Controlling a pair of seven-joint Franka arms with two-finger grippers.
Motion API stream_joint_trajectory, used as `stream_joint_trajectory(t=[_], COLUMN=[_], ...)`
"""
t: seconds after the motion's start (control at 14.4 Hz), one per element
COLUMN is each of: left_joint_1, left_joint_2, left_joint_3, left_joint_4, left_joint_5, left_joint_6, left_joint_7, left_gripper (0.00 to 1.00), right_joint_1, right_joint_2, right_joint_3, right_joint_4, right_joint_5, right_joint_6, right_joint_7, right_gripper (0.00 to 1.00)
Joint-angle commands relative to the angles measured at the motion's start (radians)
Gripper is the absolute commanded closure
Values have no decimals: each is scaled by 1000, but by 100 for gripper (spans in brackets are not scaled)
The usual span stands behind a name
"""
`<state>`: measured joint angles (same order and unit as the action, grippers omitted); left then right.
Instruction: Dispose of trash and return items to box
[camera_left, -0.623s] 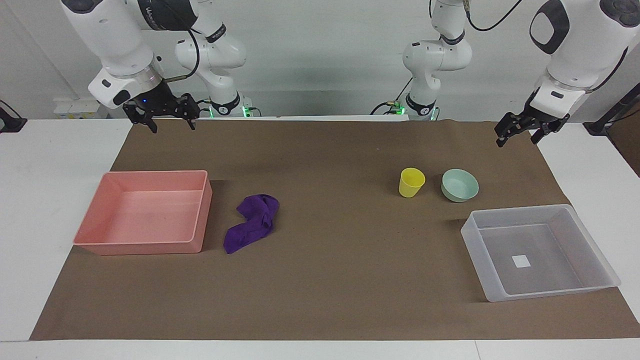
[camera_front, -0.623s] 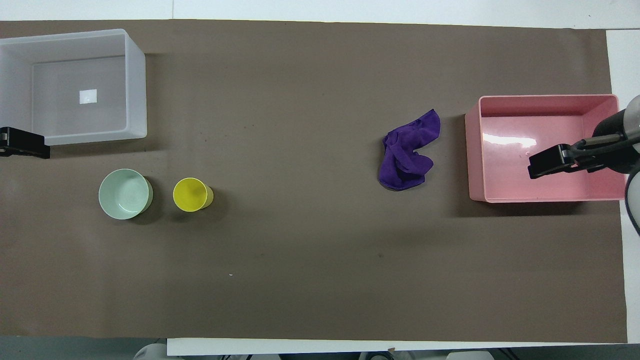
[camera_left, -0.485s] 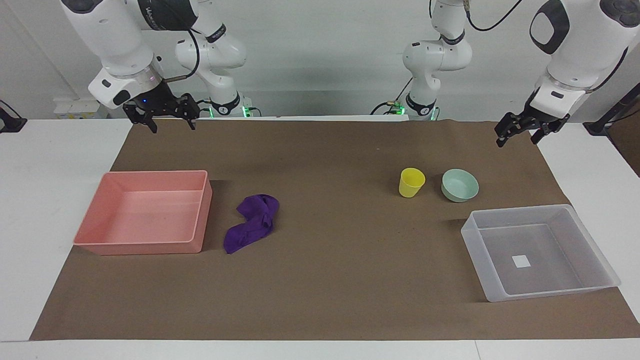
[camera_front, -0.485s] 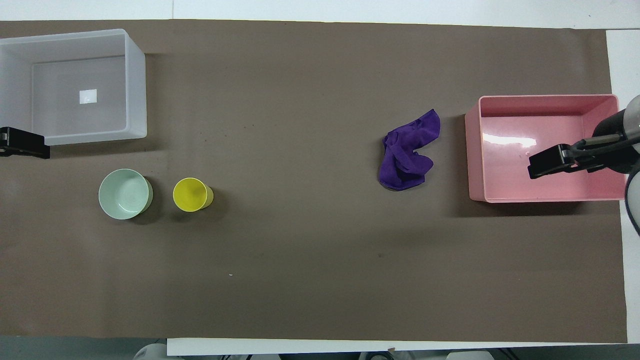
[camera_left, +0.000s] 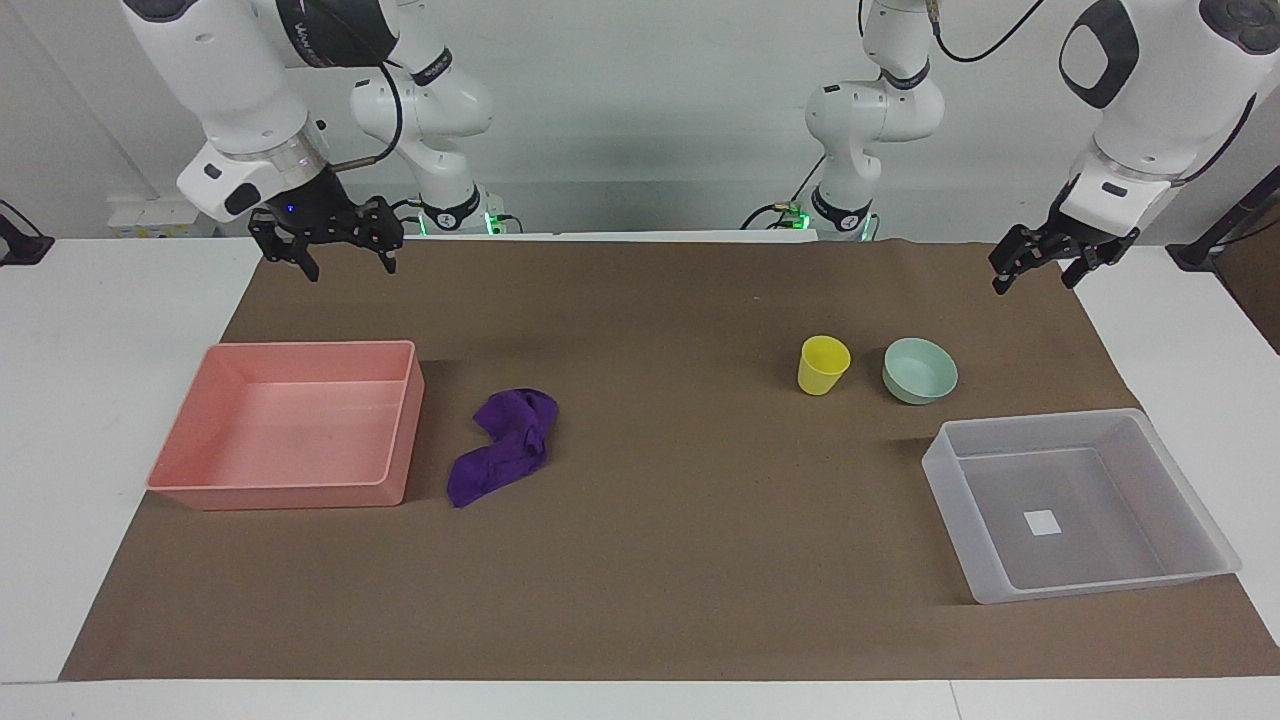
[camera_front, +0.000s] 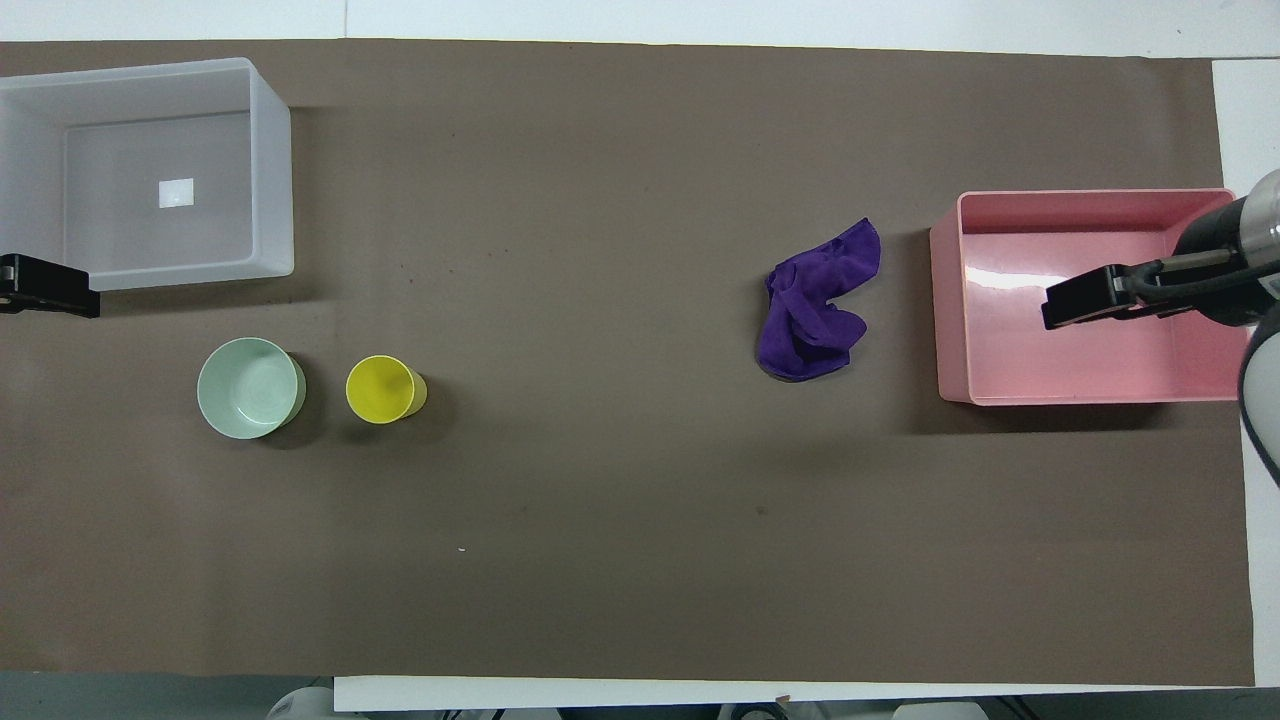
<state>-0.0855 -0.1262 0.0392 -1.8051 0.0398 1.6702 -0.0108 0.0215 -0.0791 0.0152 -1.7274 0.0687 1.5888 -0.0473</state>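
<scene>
The purple cloth (camera_left: 505, 447) (camera_front: 815, 305) lies crumpled on the brown mat beside the pink tray (camera_left: 398, 430) (camera_front: 944, 300). The yellow cup (camera_left: 823, 365) (camera_front: 382, 388) and the mint-green bowl (camera_left: 919, 371) (camera_front: 250, 387) stand upright side by side, nearer to the robots than the clear box (camera_left: 1100, 585) (camera_front: 281, 170), which is empty. My right gripper (camera_left: 350, 268) (camera_front: 1075, 305) hangs open and empty in the air, seen over the pink tray from above. My left gripper (camera_left: 1033, 283) (camera_front: 45, 298) hangs open and empty near the clear box's end; that arm waits.
The brown mat (camera_left: 680, 520) covers most of the white table. The pink tray is empty. The cloth lies between the tray and the cup.
My right gripper has shifted slightly toward the table's middle. The left arm and all objects have not moved.
</scene>
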Motion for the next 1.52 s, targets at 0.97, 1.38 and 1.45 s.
stream_joint_trajectory(t=[0.97,1.38,1.45], left_joint_1=[4,56,53], left_joint_2=[-198,-164,-136], left_joint_3=[-12,-15,-15], left_joint_4=[-384,-648,-649], left_joint_5=[12,12,12], left_joint_6=[193,486,506], left_joint_7=[-112,-126,-139], left_gripper=[0,0,0], right_joint_1=[276,256,249], right_joint_2=[391,391,391], right_joint_3=[-4,-9,-9], right_joint_4=[-262,-250,-235], right_joint_5=[0,-3,-3], right_joint_6=[683,683,666], right_joint_7=[119,122,122], right_gripper=[19,99,100])
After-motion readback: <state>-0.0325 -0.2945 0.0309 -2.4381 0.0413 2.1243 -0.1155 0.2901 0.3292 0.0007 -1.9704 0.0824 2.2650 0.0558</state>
